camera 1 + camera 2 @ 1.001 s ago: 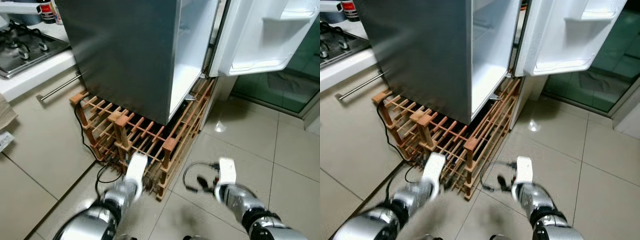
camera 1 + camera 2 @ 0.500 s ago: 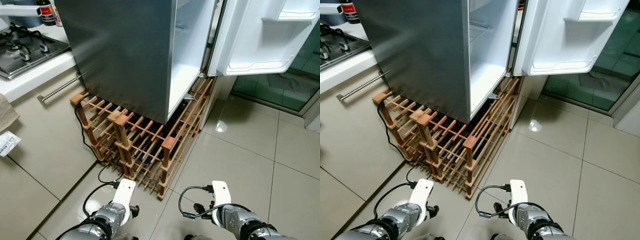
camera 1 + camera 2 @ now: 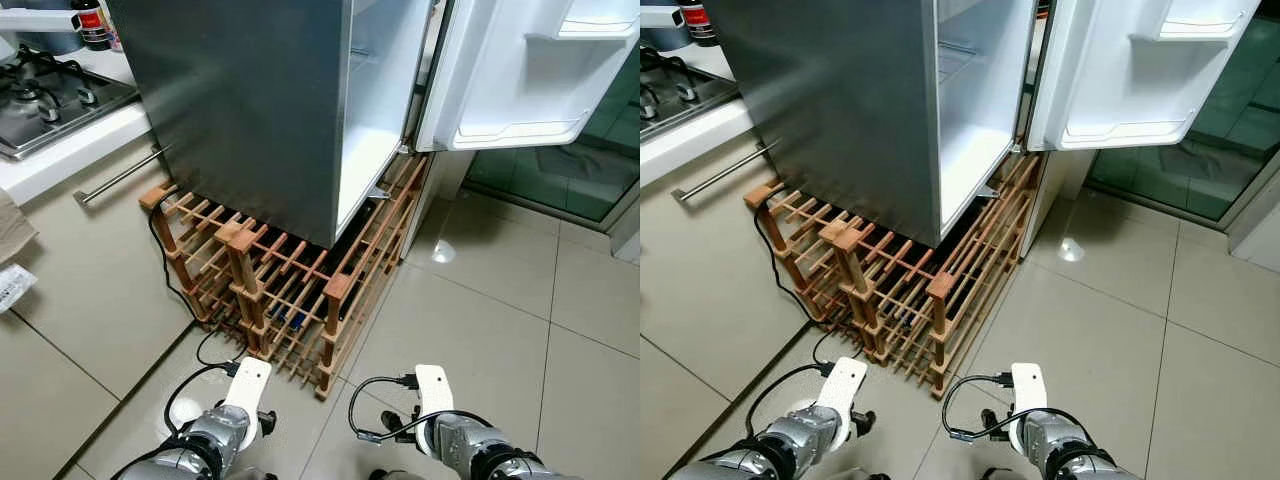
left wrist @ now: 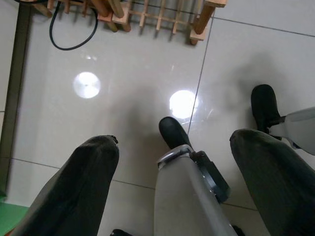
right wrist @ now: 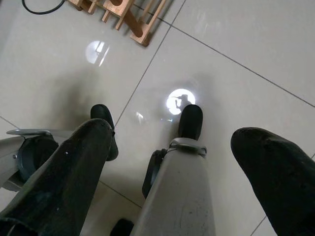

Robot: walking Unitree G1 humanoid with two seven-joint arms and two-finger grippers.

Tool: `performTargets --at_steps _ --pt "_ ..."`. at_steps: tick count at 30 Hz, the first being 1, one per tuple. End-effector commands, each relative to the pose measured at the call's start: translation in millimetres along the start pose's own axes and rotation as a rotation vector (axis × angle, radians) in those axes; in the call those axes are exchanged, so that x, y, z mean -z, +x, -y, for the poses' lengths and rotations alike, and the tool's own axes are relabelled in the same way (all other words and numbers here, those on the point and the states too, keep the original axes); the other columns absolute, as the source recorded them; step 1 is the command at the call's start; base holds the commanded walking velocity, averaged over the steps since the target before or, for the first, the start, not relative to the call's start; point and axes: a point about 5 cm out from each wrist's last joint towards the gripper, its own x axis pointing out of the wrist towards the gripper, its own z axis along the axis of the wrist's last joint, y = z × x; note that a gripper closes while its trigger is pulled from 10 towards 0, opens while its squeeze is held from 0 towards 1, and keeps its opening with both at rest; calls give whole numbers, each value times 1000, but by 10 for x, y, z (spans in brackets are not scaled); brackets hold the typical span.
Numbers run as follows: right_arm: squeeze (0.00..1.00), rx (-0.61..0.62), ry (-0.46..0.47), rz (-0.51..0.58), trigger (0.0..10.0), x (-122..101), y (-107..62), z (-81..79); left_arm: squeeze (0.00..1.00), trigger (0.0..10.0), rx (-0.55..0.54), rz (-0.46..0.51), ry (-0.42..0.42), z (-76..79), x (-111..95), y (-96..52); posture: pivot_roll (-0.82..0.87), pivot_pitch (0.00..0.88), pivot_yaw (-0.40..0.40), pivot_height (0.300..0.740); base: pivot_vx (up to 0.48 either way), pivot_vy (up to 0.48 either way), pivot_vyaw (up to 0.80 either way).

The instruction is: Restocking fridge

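The grey steel fridge (image 3: 250, 110) stands on a wooden slatted rack (image 3: 285, 285). Its white door (image 3: 520, 70) is swung wide to the right, and the white inside (image 3: 375, 110) and the door shelves look bare. Both silver arms hang low in front of me, the left arm (image 3: 240, 400) and the right arm (image 3: 440, 410). My left gripper (image 4: 177, 147) is open and points down at the beige floor tiles, holding nothing. My right gripper (image 5: 177, 137) is also open over the floor, holding nothing. My own legs and black feet (image 5: 191, 120) show between the fingers.
A gas hob (image 3: 50, 95) and a white counter with bottles (image 3: 92, 22) sit at the far left, above a drawer handle (image 3: 120, 172). A black cable (image 3: 172, 290) runs from the rack onto the floor. Glossy tiles (image 3: 500, 300) stretch right toward a glass door (image 3: 570, 170).
Both arms have dropped from reaching toward the rack to hanging low near my body. In the last half second the right arm shifted slightly left.
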Motion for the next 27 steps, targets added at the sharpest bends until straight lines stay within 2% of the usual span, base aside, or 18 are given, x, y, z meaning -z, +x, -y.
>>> performTargets --at_steps 1,12,17,20,27 --pt "0 3 -6 8 10000 -11 3 -15 0 10000 -6 13 3 -23 -26 -3 -91 0 27 740 0 0 0" --pt "0 5 -19 25 10000 -67 8 -61 0 10000 -20 25 15 -97 -64 -11 -89 0 34 740 0 0 0" --pt "0 10 -28 26 10000 -70 7 -58 0 10000 -22 28 19 -97 -71 -11 -90 0 35 740 0 0 0" --pt "0 20 -56 20 10000 -52 8 -50 0 10000 -24 25 55 -94 -49 -10 -88 0 27 740 0 0 0" --pt "0 18 -74 12 10000 -31 10 -51 0 10000 -26 21 42 -88 -36 -8 -79 0 18 740 0 0 0"
